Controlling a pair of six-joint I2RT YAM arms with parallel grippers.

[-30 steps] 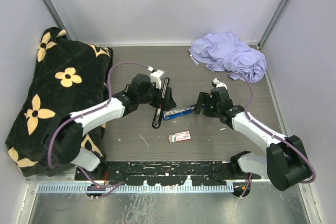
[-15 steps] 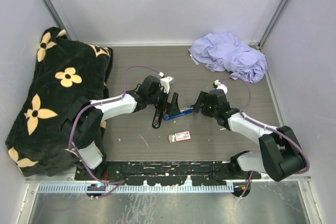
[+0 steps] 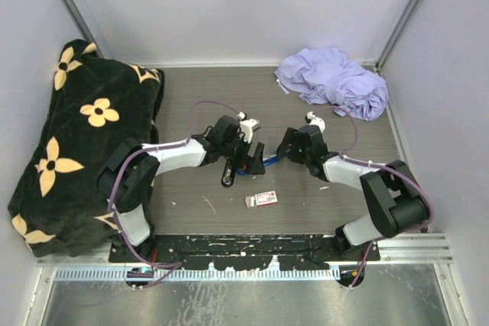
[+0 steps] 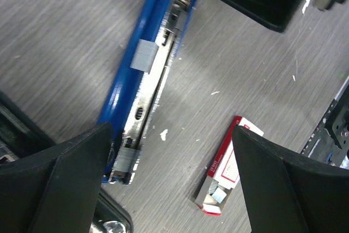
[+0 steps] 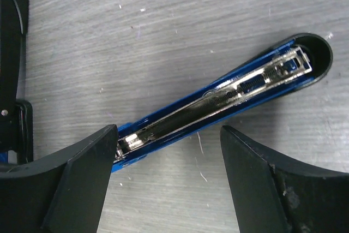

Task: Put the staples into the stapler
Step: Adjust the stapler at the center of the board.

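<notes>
A blue stapler lies open on the table with its metal staple channel facing up; the channel also runs diagonally through the right wrist view. The staples are a small white and red box lying nearer the arms, and its open end shows in the left wrist view. My left gripper hovers open over the stapler's left end, with the box partly behind its right finger in that view. My right gripper is open over the stapler's right end, touching nothing.
A black stapler lies just left of the blue one. A black blanket with yellow flowers fills the left side. A lilac cloth is bunched at the back right. Grey walls close in the table.
Both grippers have come in over the blue stapler, the left from the left and the right from the right. The right jaws have narrowed slightly. The stapler and box have not moved.
</notes>
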